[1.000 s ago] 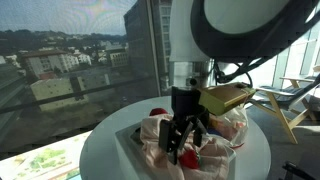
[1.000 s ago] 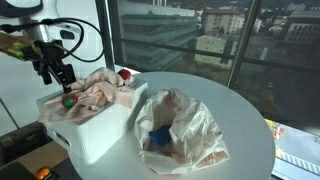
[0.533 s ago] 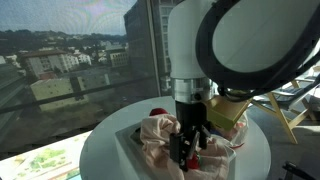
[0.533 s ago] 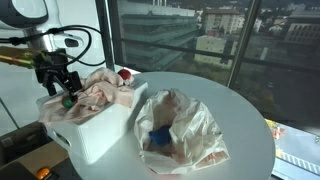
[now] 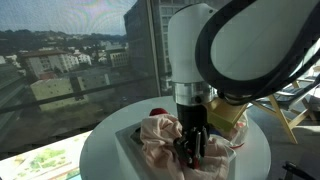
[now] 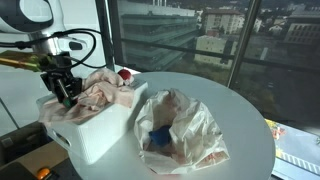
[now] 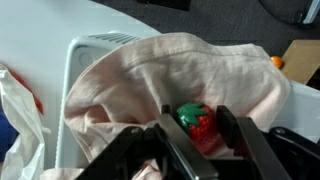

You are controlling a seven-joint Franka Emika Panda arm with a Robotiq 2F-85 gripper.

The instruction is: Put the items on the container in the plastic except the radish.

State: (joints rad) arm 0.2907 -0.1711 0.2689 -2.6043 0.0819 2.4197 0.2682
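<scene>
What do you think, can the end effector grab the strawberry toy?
Probably yes. The end effector has one finger on each side of the strawberry. The strawberry lies on top of the pink cloth, and nothing covers it.

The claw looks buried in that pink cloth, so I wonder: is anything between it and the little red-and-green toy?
Nothing visible does. In the wrist view the claw straddles the small red toy with a green top, which lies uncovered on the crumpled pink cloth.
</scene>
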